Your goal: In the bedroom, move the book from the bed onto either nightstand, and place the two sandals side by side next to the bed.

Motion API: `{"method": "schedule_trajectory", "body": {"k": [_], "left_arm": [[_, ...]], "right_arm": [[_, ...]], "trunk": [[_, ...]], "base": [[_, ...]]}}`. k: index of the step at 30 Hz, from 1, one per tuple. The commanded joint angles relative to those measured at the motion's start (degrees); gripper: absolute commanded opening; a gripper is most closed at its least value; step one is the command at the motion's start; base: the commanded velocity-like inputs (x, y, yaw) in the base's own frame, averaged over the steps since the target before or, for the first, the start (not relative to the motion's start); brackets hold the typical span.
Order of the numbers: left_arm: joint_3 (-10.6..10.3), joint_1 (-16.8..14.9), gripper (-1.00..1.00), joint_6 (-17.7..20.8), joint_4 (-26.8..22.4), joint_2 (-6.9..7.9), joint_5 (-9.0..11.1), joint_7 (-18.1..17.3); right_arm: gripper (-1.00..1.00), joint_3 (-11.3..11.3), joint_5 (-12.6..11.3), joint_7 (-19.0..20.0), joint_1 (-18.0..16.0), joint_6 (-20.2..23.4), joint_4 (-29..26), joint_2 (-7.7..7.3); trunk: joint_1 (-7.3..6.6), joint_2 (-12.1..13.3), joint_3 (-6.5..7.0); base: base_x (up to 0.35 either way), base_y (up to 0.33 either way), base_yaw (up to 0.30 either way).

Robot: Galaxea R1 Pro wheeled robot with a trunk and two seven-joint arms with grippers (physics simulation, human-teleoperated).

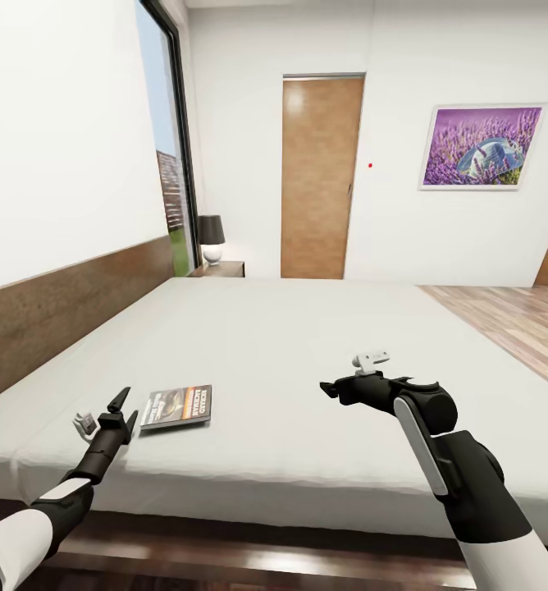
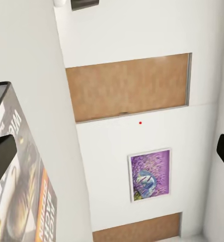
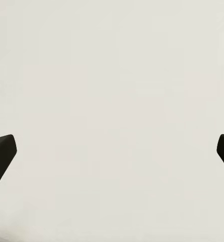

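Your left gripper (image 1: 125,408) wide open, empty, just beside book (image 1: 177,406) on bed (image 1: 307,345), ready to grasp; right gripper (image 1: 330,389) open, idle

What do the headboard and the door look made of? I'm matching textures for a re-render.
Headboard: seemingly matte dark-brown wood, with visible streaky grain. Door: lighter tan wood or veneer, slightly satin, judging by a soft highlight near its top.

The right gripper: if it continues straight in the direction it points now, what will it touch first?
Probably the bed. The right gripper is open, and its wrist view shows plain off-white mattress between the fingers, with nothing in front. How far away the mattress is remains unclear.
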Motion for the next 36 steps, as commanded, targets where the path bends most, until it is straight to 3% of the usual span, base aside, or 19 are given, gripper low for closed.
{"method": "schedule_trajectory", "body": {"k": [1, 9, 22, 36], "left_arm": [[-0.35, -0.02, 1.0, 0.59, -0.01, 0.03, 0.61, -0.29], [-0.39, 0.0, 1.0, 0.6, -0.01, 0.05, 0.61, -0.59], [-0.4, 0.01, 1.0, 0.61, -0.01, 0.0, 0.59, -0.79], [-0.4, 0.01, 1.0, 0.61, -0.01, -0.03, 0.57, -0.82]], "right_arm": [[1.0, 0.04, -0.09, 0.01, -0.05, 0.22, -0.04, -0.04], [1.0, 0.32, -0.09, 0.01, -0.05, 0.22, -0.04, -0.04], [1.0, 0.72, -0.09, 0.01, -0.05, 0.22, -0.04, -0.04], [1.0, 0.75, -0.09, 0.01, -0.05, 0.22, -0.04, -0.04]], "trunk": [[-0.01, -0.03, -0.06], [-0.01, -0.03, -0.06], [-0.01, -0.03, -0.06], [-0.01, -0.03, -0.06]], "base": [[0.0, 0.0, 0.0], [0.0, -0.026, 0.0], [0.0, -0.184, 0.0], [0.0, -0.028, 0.0]]}}
